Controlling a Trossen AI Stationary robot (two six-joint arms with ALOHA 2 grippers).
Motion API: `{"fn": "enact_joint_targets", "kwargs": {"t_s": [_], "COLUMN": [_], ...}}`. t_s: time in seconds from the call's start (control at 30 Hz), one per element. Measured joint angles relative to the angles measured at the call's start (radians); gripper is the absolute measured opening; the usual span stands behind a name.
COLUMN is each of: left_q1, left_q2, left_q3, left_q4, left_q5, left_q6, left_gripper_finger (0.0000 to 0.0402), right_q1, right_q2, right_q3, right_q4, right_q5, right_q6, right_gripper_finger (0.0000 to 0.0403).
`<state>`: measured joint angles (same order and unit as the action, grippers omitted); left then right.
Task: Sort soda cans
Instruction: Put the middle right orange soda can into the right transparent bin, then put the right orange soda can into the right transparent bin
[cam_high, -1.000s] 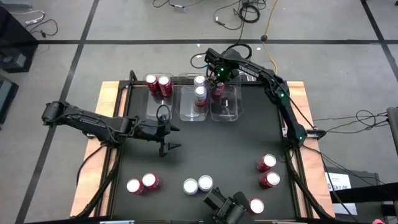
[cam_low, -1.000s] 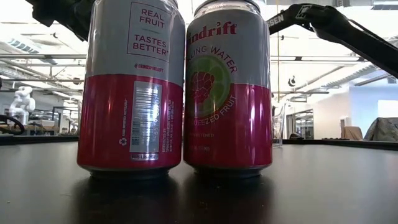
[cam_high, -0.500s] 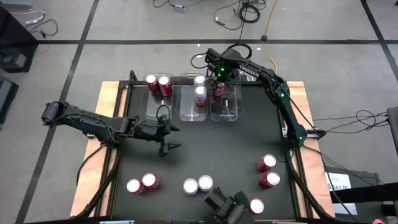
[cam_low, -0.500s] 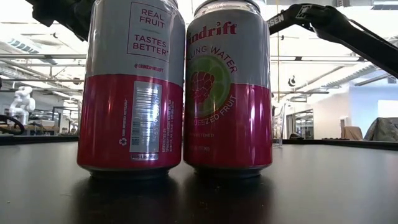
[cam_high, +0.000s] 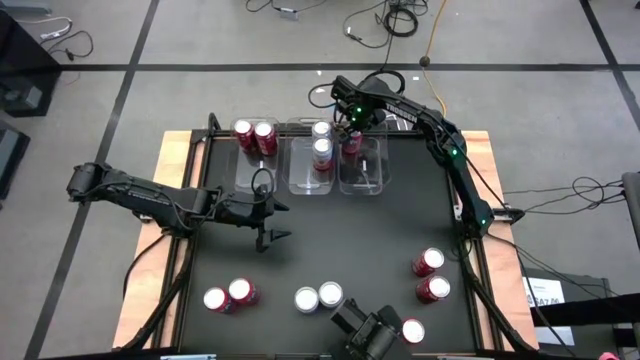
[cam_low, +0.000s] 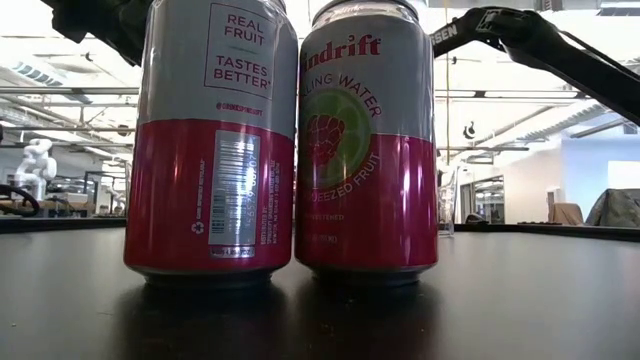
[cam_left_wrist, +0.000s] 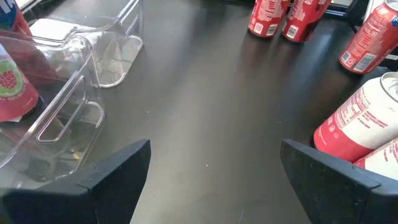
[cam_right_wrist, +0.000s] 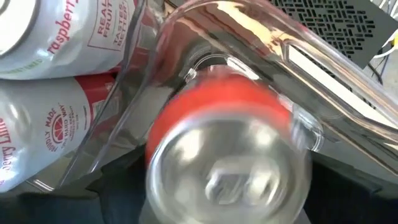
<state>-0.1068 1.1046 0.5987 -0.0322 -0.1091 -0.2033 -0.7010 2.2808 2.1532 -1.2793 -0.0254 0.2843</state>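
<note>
Three clear bins stand along the far edge. The left bin (cam_high: 245, 172) holds two red cans (cam_high: 254, 135). The middle bin (cam_high: 305, 178) holds two silver-white cans (cam_high: 321, 140). My right gripper (cam_high: 350, 122) hovers over the right bin (cam_high: 372, 178), directly above a red can (cam_high: 350, 144) whose silver top (cam_right_wrist: 230, 165) fills the right wrist view. My left gripper (cam_high: 271, 222) is open over the bare mat at mid-left, fingers spread wide (cam_left_wrist: 211, 180). Loose cans stand upright near the near edge: two red (cam_high: 228, 295), two silver-white (cam_high: 318, 296), three red (cam_high: 428, 275) on the right.
A third arm's black gripper reaches in at the near edge between the cans. The two silver-white cans (cam_low: 285, 140) fill the low view. Bare mat lies in the table's middle (cam_high: 350, 240). Wooden table edges (cam_high: 480, 150) flank the mat.
</note>
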Motion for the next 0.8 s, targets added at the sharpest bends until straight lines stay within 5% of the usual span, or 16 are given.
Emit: {"fn": "enact_joint_targets", "kwargs": {"t_s": [0.4, 0.8], "left_q1": [0.0, 0.0], "left_q2": [0.0, 0.0], "left_q3": [0.0, 0.0], "left_q4": [0.0, 0.0], "left_q5": [0.0, 0.0], "left_q6": [0.0, 0.0], "left_gripper_finger": [0.0367, 0.0368], "right_q1": [0.0, 0.033], "right_q2": [-0.025, -0.306], "right_q3": [-0.001, -0.001], "right_q4": [-0.039, -0.155], "right_q5": [-0.001, 0.001], "right_q6": [-0.011, 0.069], "right_gripper_finger": [0.0384, 0.0384]}}
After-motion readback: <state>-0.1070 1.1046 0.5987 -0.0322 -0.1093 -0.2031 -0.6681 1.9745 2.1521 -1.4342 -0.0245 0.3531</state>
